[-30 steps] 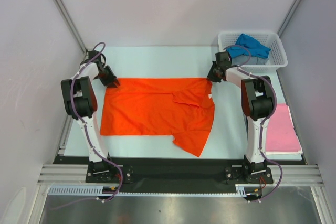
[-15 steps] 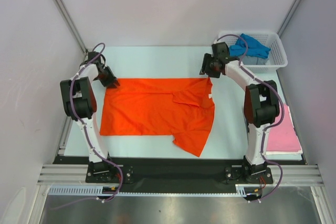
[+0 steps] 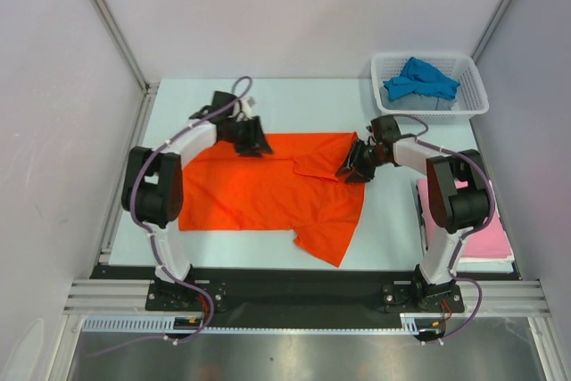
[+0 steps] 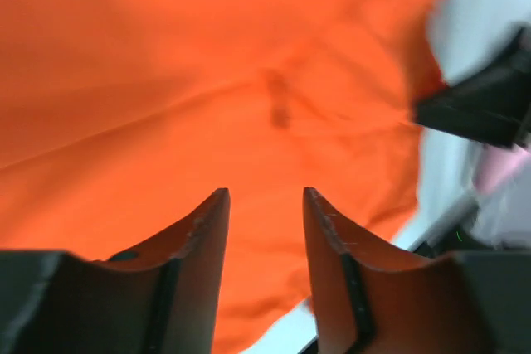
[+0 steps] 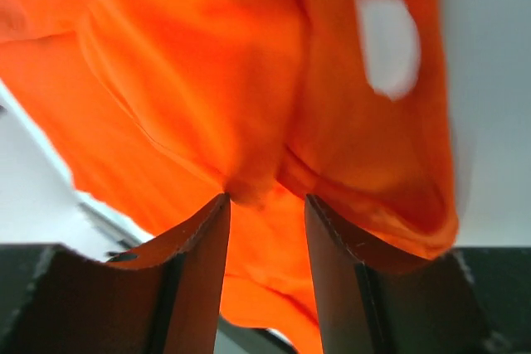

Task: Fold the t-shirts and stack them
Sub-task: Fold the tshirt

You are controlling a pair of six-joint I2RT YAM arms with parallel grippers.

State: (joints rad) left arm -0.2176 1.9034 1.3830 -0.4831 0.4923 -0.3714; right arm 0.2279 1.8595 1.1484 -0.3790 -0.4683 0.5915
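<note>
The orange-red t-shirt (image 3: 268, 189) lies spread on the table, one sleeve folded over near its right end. It fills the left wrist view (image 4: 207, 80) and the right wrist view (image 5: 216, 80). My left gripper (image 3: 259, 144) hangs over the shirt's far edge, jaws open, nothing between them (image 4: 265, 196). My right gripper (image 3: 351, 169) is over the shirt's right end, jaws open with cloth just beyond the tips (image 5: 265, 201). The blue t-shirt (image 3: 419, 78) lies crumpled in the basket. The pink t-shirt (image 3: 486, 220) lies folded at the table's right edge.
The white mesh basket (image 3: 473, 86) stands at the back right corner. Grey walls close in the table on the left, back and right. The arm bases stand on the black rail at the near edge.
My left gripper swung right from the shirt's far-left corner to its far edge near the middle. My right gripper came down from near the basket to the shirt's right end.
</note>
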